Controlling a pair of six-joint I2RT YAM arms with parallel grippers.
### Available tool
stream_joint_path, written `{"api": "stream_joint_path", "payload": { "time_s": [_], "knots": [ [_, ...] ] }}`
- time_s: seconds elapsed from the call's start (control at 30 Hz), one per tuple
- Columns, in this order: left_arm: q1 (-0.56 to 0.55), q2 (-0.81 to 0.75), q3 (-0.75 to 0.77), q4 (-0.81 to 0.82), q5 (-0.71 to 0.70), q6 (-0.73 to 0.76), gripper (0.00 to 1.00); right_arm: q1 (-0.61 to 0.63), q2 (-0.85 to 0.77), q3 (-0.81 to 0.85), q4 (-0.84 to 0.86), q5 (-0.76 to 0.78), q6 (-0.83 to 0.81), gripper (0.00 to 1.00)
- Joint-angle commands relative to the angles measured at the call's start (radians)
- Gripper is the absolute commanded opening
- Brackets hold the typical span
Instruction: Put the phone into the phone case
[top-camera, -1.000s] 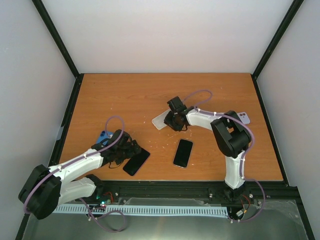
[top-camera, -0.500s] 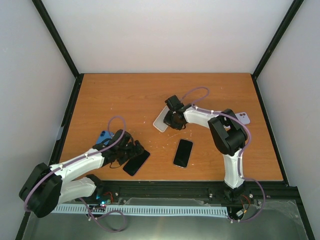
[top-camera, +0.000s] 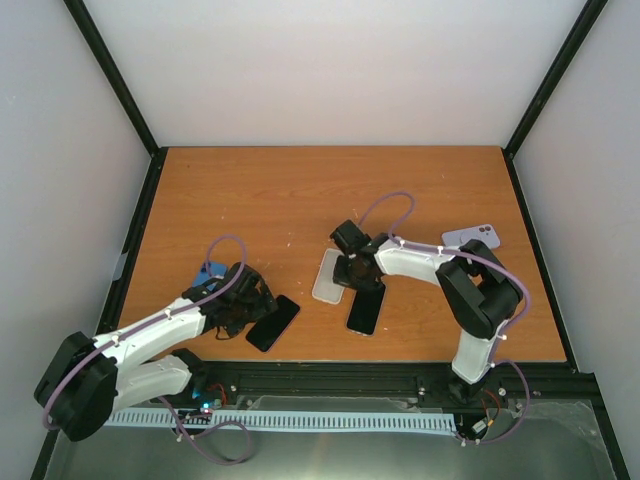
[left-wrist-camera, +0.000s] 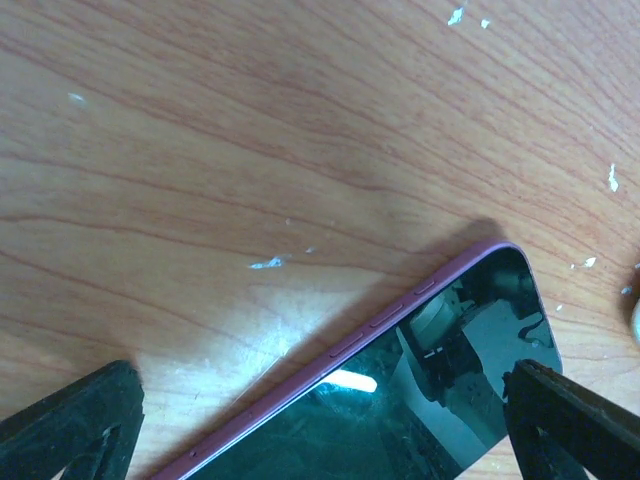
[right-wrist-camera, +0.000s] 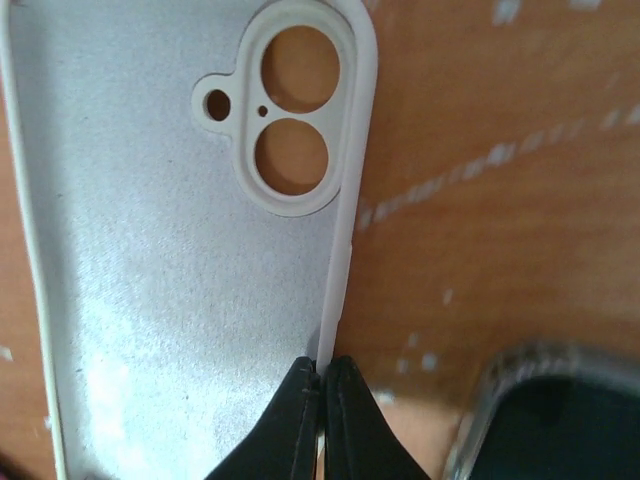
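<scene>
A white phone case (top-camera: 327, 275) lies open side up on the table, its camera cut-outs (right-wrist-camera: 295, 110) showing in the right wrist view. My right gripper (top-camera: 352, 272) is shut on the case's right wall (right-wrist-camera: 335, 300), fingertips pinched together (right-wrist-camera: 322, 400). A black phone (top-camera: 366, 307) lies just beside it, its corner (right-wrist-camera: 560, 420) in the right wrist view. A second dark phone with a maroon edge (top-camera: 273, 322) lies near the front left. My left gripper (top-camera: 245, 300) stands open over it, its fingers (left-wrist-camera: 70, 425) apart on either side of the phone (left-wrist-camera: 430, 400).
A blue case (top-camera: 209, 270) lies partly under the left arm. A lilac case (top-camera: 472, 236) rests at the right of the wooden table (top-camera: 260, 200). Black frame posts and white walls border the table. Small white flecks dot the wood.
My right gripper has closed on the white case's wall and pulled it toward the near side, beside the black phone. The left gripper has barely moved.
</scene>
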Motion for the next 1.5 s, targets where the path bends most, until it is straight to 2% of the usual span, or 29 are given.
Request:
{"api": "stream_joint_path", "payload": {
  "time_s": [0.0,0.23,0.47,0.6,0.7,0.83,1.0,1.27,1.47],
  "knots": [
    [-0.026,0.013,0.003,-0.049,0.061,0.008,0.98,0.067,-0.056,-0.042,-0.044,0.037,-0.029,0.03],
    [-0.129,0.009,-0.043,0.04,0.187,-0.033,0.93,0.078,-0.063,-0.073,-0.037,0.06,-0.079,0.06],
    [-0.201,0.03,-0.019,0.081,0.194,-0.049,0.9,0.076,-0.097,-0.093,-0.018,0.063,-0.099,0.27],
    [-0.258,0.116,0.059,0.027,0.132,-0.027,0.89,0.077,-0.169,-0.115,0.001,0.077,-0.11,0.38],
    [-0.315,0.196,0.14,-0.048,0.044,-0.019,0.93,0.076,-0.235,-0.144,0.019,0.099,-0.116,0.46],
    [-0.356,0.316,0.225,-0.128,-0.026,0.006,0.99,0.076,-0.334,-0.197,0.06,0.115,-0.128,0.58],
    [-0.379,0.423,0.31,-0.173,-0.074,0.045,0.99,0.072,-0.447,-0.257,0.077,0.17,-0.127,0.7],
    [-0.379,0.509,0.379,-0.243,-0.146,0.106,1.0,0.039,-0.525,-0.314,0.084,0.184,-0.112,0.73],
    [-0.379,0.509,0.375,-0.191,-0.114,0.163,0.96,0.024,-0.531,-0.32,0.093,0.173,-0.108,0.73]
  ]
}}
